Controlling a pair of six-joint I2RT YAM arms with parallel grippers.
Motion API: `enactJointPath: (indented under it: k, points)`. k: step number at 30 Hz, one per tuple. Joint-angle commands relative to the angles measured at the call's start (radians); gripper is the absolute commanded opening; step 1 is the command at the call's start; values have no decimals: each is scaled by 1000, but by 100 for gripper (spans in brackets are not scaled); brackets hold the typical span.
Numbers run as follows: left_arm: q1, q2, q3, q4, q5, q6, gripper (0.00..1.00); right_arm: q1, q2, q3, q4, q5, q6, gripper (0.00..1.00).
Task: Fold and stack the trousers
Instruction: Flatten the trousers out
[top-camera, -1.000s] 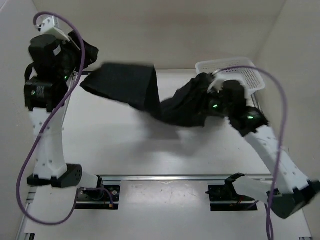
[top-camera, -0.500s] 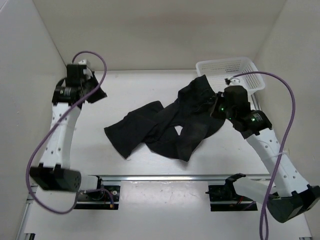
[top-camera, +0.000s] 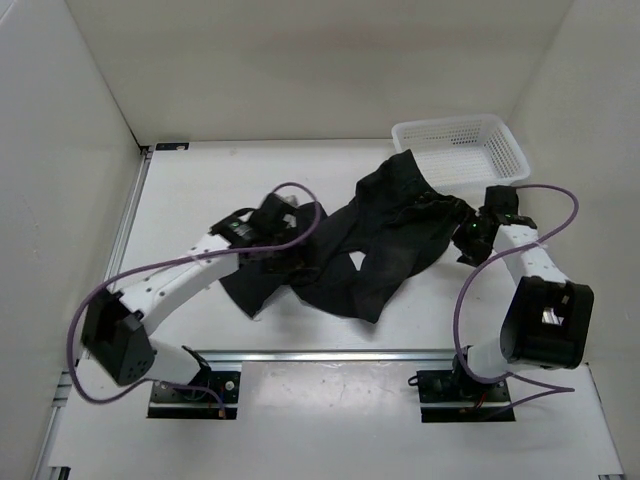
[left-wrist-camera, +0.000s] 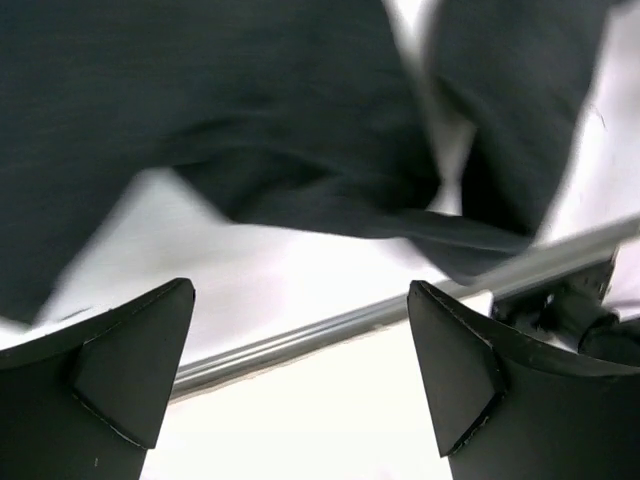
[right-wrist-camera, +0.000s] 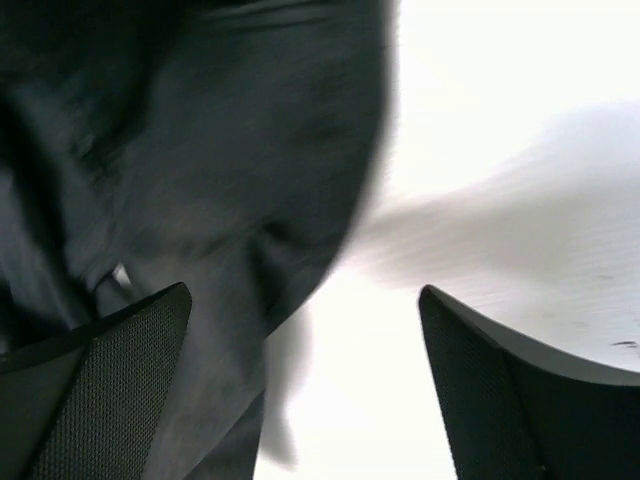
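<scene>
Left end effector (left-wrist-camera: 300, 300) released, stretched low over crumpled trousers (top-camera: 385, 245), right end effector (right-wrist-camera: 305, 300) released, folded close

Bright even light, blurred wrist views

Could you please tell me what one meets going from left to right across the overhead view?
Left arm's big joint → trousers → right arm's big joint; the basket overlaps the trousers, so I omit it.

Trousers (right-wrist-camera: 200, 150) blurred and cut off in both wrist views
</scene>
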Motion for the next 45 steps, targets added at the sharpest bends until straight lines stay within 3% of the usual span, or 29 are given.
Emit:
enactJointPath:
  k: [1,5,8,11,12,13,14,16,17,18,20,24,28,35,36,37,39,40,42,43,44,45]
  points:
    - [-134,135,131,71,-93,-43,100,-43,31,-15,80,-90,30,94]
    - [-261,309,282,71,-181,-66,100,-43,144,38,100,-90,30,93]
    - [-289,401,346,80,-162,-38,98,-63,242,74,114,-79,41,94]
    - [-301,455,388,80,-110,-16,78,-72,314,115,137,-94,41,89]
    - [-301,455,388,80,-82,-7,44,-72,342,128,137,-94,41,83]
    - [-301,455,379,80,-82,-22,25,-72,353,137,137,-94,41,76]
    - [-301,455,368,80,-82,-22,10,-72,364,151,146,-94,41,59]
    - [-291,442,334,80,-82,-33,10,-72,391,167,146,-94,41,35]
    - [-291,410,325,80,-82,-33,10,-72,391,192,146,-108,41,8]
    - [-271,387,325,80,-82,-19,10,-72,405,209,146,-126,32,0]
    - [-203,301,311,80,-82,-1,10,-72,379,239,121,-152,32,0]
    - [-48,173,360,71,-54,64,10,-52,124,249,85,-152,41,0]
    - [31,129,472,31,-64,110,10,27,-113,258,-50,-30,-7,0]
    - [139,147,576,-64,-74,141,10,147,-545,30,-251,176,13,0]
    - [150,147,576,-64,-74,150,10,147,-581,5,-277,189,13,7]
    - [160,158,576,-82,-74,150,10,147,-610,-25,-331,208,13,45]
    - [179,168,576,-101,-60,159,14,147,-678,-26,-369,284,24,77]
    - [189,168,564,-101,-51,159,24,147,-690,-26,-383,304,38,91]
    - [190,178,519,-112,-41,159,36,147,-678,17,-383,334,50,97]
    - [190,178,497,-112,-31,159,54,147,-657,40,-370,347,50,95]
    - [190,178,472,-112,-31,159,65,147,-597,63,-356,348,50,90]
    - [190,166,419,-112,-18,159,75,147,-560,107,-338,332,59,78]
